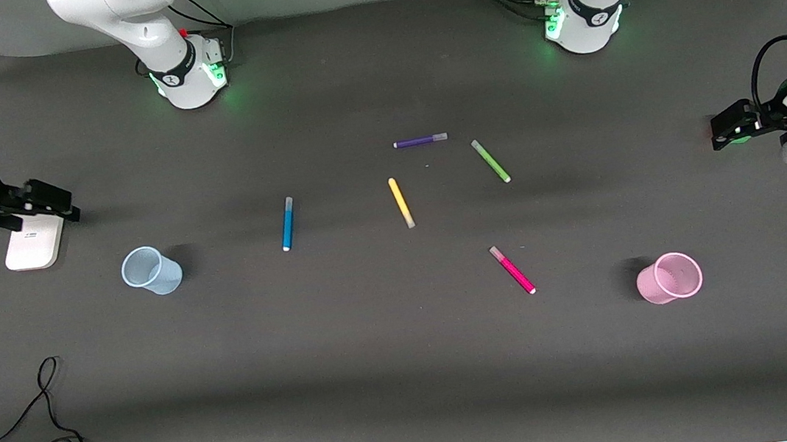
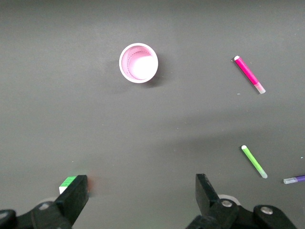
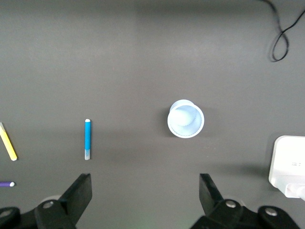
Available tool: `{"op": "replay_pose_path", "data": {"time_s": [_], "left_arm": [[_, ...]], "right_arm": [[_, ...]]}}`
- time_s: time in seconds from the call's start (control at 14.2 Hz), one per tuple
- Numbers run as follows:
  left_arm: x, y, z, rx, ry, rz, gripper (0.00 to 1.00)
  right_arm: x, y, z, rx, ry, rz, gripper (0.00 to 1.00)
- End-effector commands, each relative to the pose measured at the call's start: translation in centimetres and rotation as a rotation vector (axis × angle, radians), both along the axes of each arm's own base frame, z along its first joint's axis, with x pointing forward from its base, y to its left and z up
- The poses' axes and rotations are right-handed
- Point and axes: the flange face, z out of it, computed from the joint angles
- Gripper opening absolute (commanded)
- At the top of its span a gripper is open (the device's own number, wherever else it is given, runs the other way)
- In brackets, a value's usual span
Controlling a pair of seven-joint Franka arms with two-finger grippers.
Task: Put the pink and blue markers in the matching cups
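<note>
From the front, the blue marker [image 1: 287, 223] and pink marker [image 1: 512, 270] are seen lying on the table [image 1: 381, 371], outside the blue cup [image 1: 150, 270] and pink cup [image 1: 669, 278]; nothing is done. In the left wrist view, the left end effector [image 2: 138, 195] is spread apart, empty. In the right wrist view, the right end effector [image 3: 144, 193] is likewise apart.

A purple pen [image 1: 420, 141], a green pen [image 1: 490, 161] and a yellow pen [image 1: 401, 203] lay mid-table, well apart from either gripper. A white box [image 1: 34, 243] sat beneath the right gripper, a black cable [image 1: 54, 430] nearer the camera.
</note>
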Motion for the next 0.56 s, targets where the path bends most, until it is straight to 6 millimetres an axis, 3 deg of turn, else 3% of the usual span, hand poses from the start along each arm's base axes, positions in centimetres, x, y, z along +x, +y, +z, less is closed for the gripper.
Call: {"op": "replay_pose_path", "data": {"time_s": [0.0, 0.07, 0.28, 0.49], "left_arm": [[0.5, -0.3, -0.2, -0.015, 0.018, 0.030, 1.00], [0.8, -0.7, -0.3, -0.012, 0.015, 0.085, 1.00], [3.0, -5.7, -0.9, -0.018, 0.013, 0.183, 1.00], [6.0, -12.5, -2.6, -0.039, 0.024, 0.343, 1.00]], "right_arm": [[2.8, 2.6, -4.6, 0.034, 0.081, -0.024, 1.00], [3.8, 3.8, -6.4, 0.030, 0.111, -0.043, 1.00], [6.3, 10.0, -12.2, 0.008, 0.183, -0.047, 1.00], [8.7, 12.4, -18.8, 0.086, 0.276, -0.112, 1.00]]}}
